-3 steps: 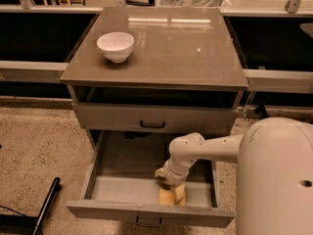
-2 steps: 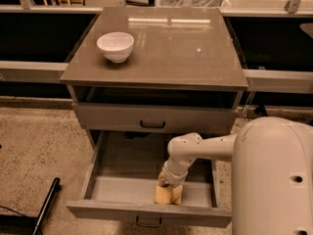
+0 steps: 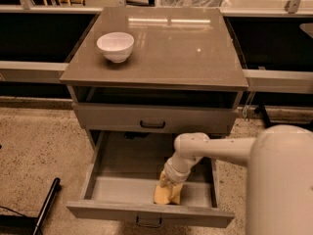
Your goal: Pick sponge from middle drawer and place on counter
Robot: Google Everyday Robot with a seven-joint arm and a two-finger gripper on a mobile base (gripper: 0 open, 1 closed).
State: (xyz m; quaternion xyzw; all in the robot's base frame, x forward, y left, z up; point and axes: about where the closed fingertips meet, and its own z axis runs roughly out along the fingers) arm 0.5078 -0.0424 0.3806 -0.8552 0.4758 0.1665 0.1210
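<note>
The middle drawer (image 3: pixel 122 166) is pulled out wide, below the shut upper drawer (image 3: pixel 195 119). The yellow-tan sponge (image 3: pixel 168 196) lies on the drawer floor near the front wall, right of centre. My gripper (image 3: pixel 169 184) reaches down into the drawer from the right and sits right on top of the sponge, hiding its upper part. My white arm (image 3: pixel 215 148) crosses the drawer's right side. The glossy counter (image 3: pixel 171 48) is the cabinet's top, with light streaks on it.
A white bowl (image 3: pixel 116 46) stands on the counter's back left. A black bar (image 3: pixel 46 205) lies on the speckled floor left of the drawer. My white body (image 3: pixel 281 180) fills the lower right. Dark shelving and rails run behind the cabinet.
My gripper has stayed about in place over the sponge. The sponge now lies slightly further left in the drawer.
</note>
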